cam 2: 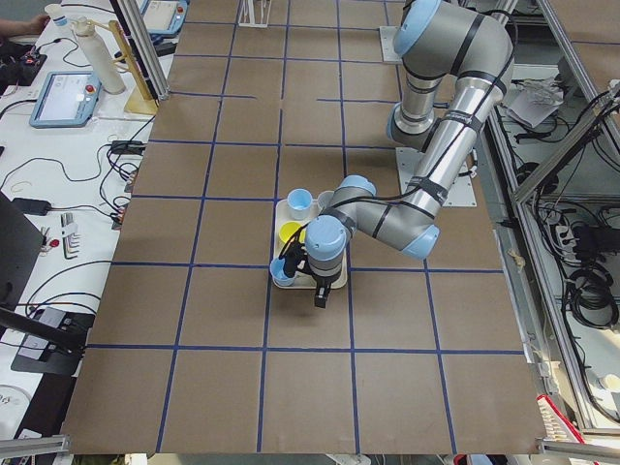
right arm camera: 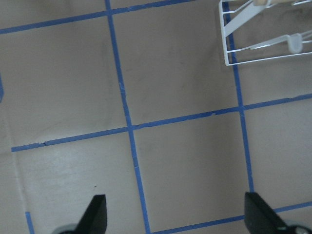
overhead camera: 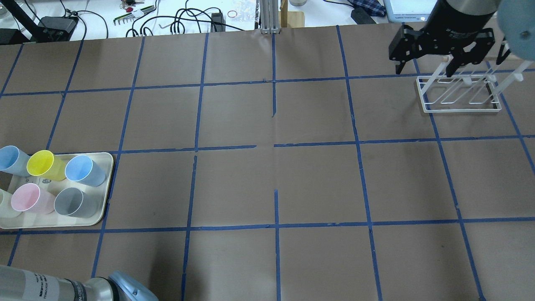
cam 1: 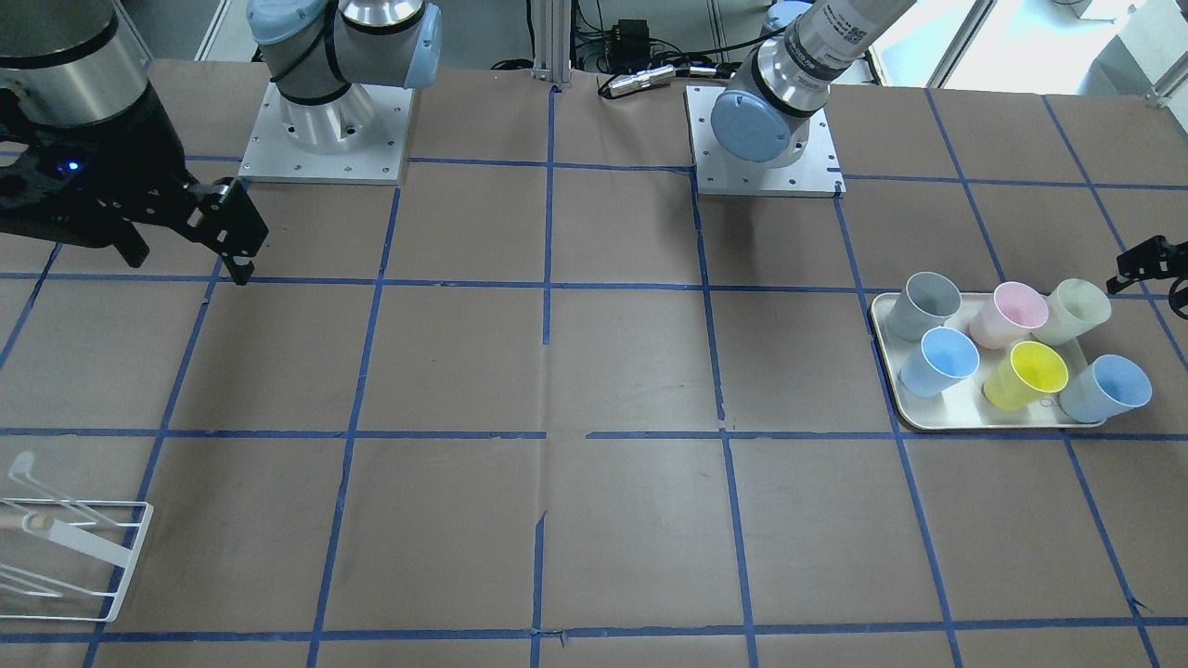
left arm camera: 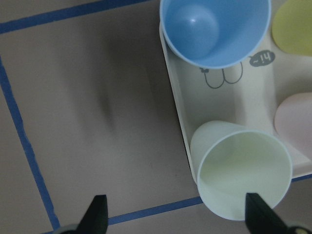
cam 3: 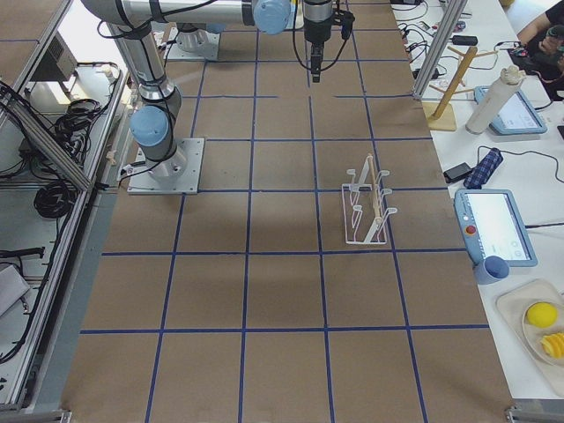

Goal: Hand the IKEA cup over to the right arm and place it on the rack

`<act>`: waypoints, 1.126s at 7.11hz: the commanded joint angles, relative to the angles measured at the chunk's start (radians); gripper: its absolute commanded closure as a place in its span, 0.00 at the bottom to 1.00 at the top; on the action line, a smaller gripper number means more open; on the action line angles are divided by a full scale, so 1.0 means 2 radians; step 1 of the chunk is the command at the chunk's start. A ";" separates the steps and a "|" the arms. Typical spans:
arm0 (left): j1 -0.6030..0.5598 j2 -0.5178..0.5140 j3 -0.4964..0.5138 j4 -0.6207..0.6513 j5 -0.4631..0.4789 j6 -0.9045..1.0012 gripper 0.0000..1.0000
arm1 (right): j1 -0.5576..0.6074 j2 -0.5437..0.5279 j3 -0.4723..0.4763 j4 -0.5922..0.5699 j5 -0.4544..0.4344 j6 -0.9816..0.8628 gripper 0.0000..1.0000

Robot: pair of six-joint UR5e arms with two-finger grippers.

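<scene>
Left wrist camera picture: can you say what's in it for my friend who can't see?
Looking straight down, a cream-white IKEA cup sits at the corner of a pale tray, with the open left gripper at the picture's bottom. A blue cup and bits of a yellow cup and a pink cup share the tray, on a brown table.

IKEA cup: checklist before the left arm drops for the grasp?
1. Left gripper open, empty: ok.
2. IKEA cup upright at the tray corner: ok.
3. Cup centred between the left fingers: not ok, in the left wrist view it lines up with one finger.
4. Gap to the pink cup: cannot tell.
5. Right gripper open, empty: ok.
6. Rack prongs free: ok.
</scene>
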 commanded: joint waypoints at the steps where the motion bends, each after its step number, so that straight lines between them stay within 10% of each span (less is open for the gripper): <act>1: -0.001 -0.014 0.000 0.000 -0.002 -0.001 0.00 | -0.069 -0.025 -0.004 0.029 -0.003 -0.038 0.00; 4: -0.002 -0.027 0.001 -0.001 0.000 -0.008 0.13 | -0.114 -0.030 -0.018 0.068 -0.003 -0.040 0.00; 6: -0.002 -0.030 0.001 -0.009 -0.001 -0.006 0.89 | -0.144 -0.029 -0.017 0.072 0.065 -0.042 0.00; 8: -0.002 -0.029 0.005 -0.029 -0.003 0.000 1.00 | -0.164 -0.029 -0.011 0.099 0.181 -0.056 0.00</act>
